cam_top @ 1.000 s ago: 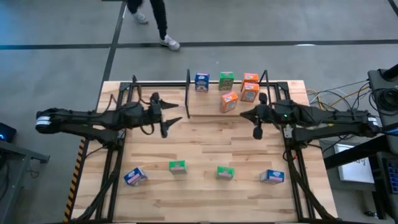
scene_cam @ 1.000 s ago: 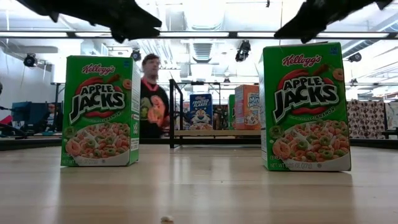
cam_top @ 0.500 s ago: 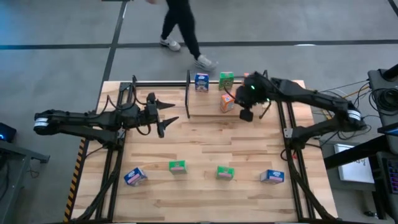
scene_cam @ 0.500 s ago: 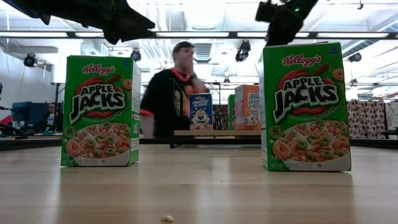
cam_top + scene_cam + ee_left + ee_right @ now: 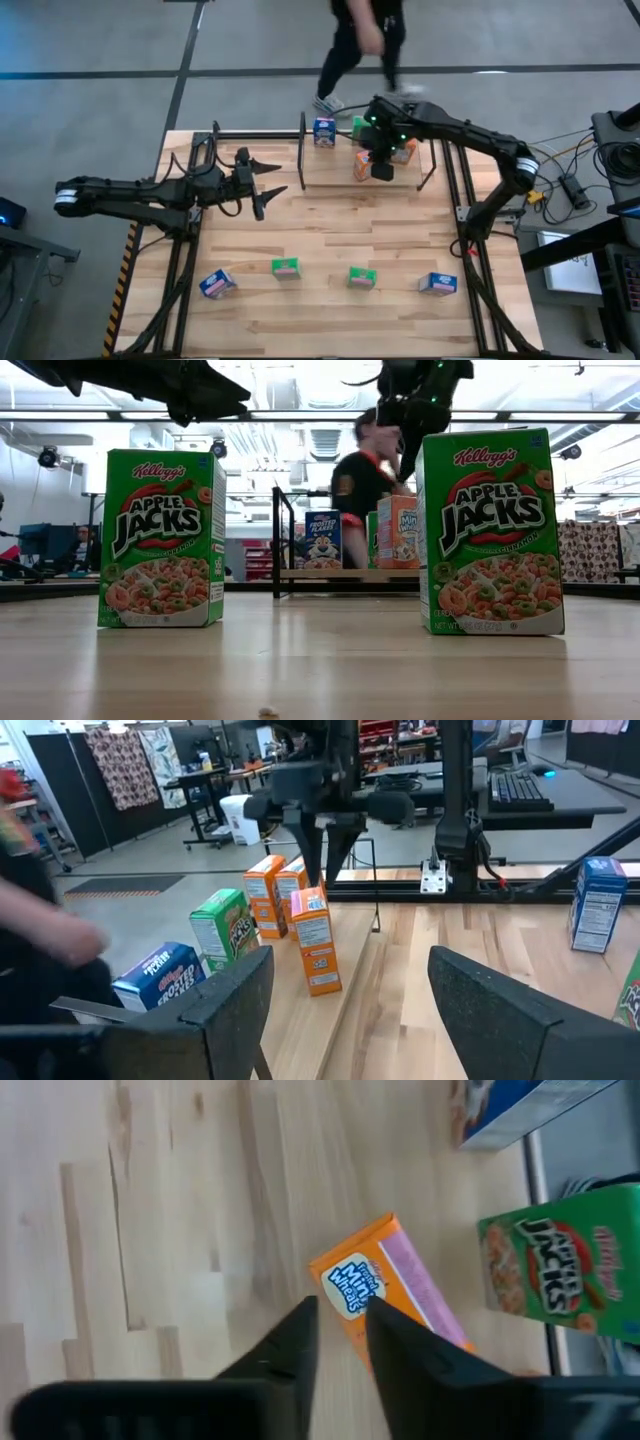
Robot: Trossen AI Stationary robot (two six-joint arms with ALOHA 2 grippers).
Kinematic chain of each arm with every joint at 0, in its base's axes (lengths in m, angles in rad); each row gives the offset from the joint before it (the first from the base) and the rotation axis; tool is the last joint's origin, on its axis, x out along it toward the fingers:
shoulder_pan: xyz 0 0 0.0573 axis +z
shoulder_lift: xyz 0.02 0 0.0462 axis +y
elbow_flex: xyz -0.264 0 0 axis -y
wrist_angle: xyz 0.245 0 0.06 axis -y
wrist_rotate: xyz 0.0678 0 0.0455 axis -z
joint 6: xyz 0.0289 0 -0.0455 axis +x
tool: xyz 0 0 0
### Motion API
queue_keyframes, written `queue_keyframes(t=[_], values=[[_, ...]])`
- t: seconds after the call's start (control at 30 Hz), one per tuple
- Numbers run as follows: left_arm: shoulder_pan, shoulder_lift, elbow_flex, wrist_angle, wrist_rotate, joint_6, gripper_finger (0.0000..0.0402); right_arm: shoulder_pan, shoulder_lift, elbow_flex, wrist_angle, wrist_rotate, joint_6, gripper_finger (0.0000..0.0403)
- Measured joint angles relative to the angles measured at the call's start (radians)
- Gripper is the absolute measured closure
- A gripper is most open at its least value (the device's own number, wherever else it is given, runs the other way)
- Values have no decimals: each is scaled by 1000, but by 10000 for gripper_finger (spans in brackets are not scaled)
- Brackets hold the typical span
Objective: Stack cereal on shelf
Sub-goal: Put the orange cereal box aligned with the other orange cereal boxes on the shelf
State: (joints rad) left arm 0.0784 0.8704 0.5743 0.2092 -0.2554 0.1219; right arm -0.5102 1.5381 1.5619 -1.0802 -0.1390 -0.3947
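Note:
On the shelf [image 5: 330, 160] at the table's far middle stand several cereal boxes: a blue one [image 5: 323, 130], a green one [image 5: 360, 125] and two orange ones [image 5: 403, 150]. A third orange box [image 5: 315, 940] stands upright by the shelf's near edge. My right gripper [image 5: 340, 1320] hangs just above its top [image 5: 350, 1285], pointing steeply down, fingers a narrow gap apart, apparently touching nothing. My left gripper [image 5: 268, 190] waits open and level at the left middle, facing the shelf. Two blue boxes [image 5: 216, 284] and two green ones [image 5: 285, 267] stand near the front edge.
Black upright posts [image 5: 303, 150] frame the shelf, and larger black side frames [image 5: 180, 270] run along both table sides. A person [image 5: 365, 40] walks on the floor beyond the far edge. Bare wood [image 5: 340, 225] lies between the shelf and the front row.
My right gripper has swung from the table's right middle toward the far edge and left, sinking slightly over the shelf and tipping from nearly level to steeply down above the orange box. The person behind the table has walked from left to right.

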Motion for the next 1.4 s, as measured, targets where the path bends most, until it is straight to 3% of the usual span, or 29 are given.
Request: queue_keyframes(t=[0.2, 0.37, 0.6, 1.03, 1.4], values=[[0, 10, 0, 0, 0, 0, 152, 1, 79, 60, -74, 9, -28, 223], [0, 14, 0, 0, 0, 0, 152, 1, 107, 95, -97, 90, -78, 150], [0, 14, -1, 0, 0, 0, 152, 1, 108, 114, -95, 135, -150, 99], [0, 14, -1, 0, 0, 0, 152, 2, 181, 103, -115, 135, -240, 113], [0, 14, -1, 0, 1, 0, 152, 2, 171, 103, -146, 131, -220, 210]])
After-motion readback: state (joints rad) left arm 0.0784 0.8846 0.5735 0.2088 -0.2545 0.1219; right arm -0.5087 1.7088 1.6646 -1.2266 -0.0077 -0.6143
